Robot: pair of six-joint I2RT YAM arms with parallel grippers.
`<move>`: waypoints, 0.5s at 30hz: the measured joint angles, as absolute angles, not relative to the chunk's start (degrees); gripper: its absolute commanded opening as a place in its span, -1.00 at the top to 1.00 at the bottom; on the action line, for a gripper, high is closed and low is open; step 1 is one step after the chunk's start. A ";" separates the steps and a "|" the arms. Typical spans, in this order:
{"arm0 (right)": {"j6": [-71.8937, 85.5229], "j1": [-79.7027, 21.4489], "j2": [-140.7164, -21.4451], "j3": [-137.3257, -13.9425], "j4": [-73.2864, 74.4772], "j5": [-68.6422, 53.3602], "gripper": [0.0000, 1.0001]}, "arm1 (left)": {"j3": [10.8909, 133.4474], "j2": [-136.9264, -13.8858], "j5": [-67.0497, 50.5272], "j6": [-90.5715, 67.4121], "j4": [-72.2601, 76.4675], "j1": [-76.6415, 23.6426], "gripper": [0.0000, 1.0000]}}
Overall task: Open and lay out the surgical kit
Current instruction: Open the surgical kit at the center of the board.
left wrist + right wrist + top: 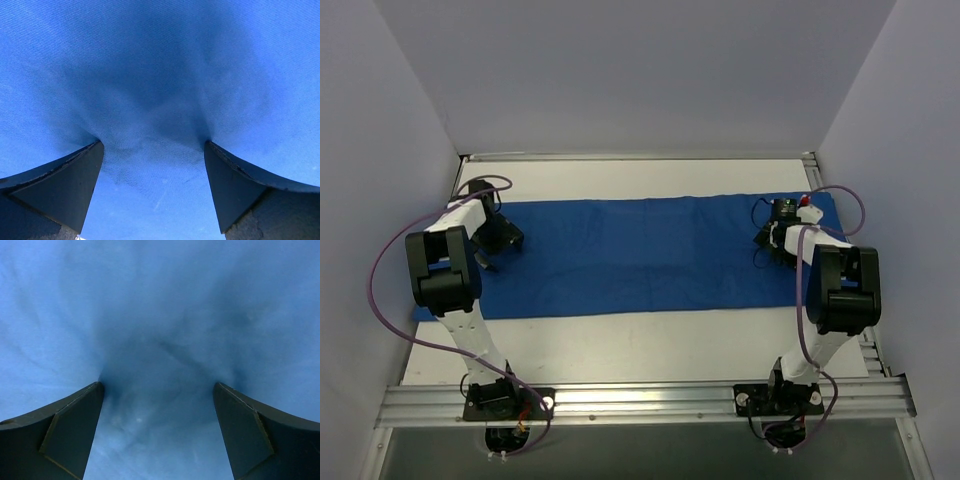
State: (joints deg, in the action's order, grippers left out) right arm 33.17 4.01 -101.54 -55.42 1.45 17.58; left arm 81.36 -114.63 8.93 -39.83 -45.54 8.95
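My left arm (pixel 445 268) is folded high at the elbow with the wrist dipped to the left end of the blue cloth (pixel 640 255) — the left gripper (pixel 152 145) is spread wide, tips touching the fabric. I see the cloth lying flat across the table (pixel 620 345). The right arm (pixel 840 290) mirrors this — right gripper (pixel 157 385) parted wide on the cloth's right end.
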 measured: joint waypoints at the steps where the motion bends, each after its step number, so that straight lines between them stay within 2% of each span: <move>1: 33.21 4.27 -101.01 -54.81 1.48 17.47 -0.71 | 81.36 -114.63 8.93 -39.79 -45.56 8.95 -0.88; 15: 35.03 6.02 -95.90 -49.78 3.90 16.69 -0.72 | 84.40 -116.51 7.68 -38.83 -48.53 9.50 -0.88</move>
State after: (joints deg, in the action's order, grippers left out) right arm 35.03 6.02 -95.90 -49.78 3.90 16.69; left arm 84.40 -116.51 7.68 -38.83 -48.53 9.50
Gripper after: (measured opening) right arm 0.860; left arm 0.939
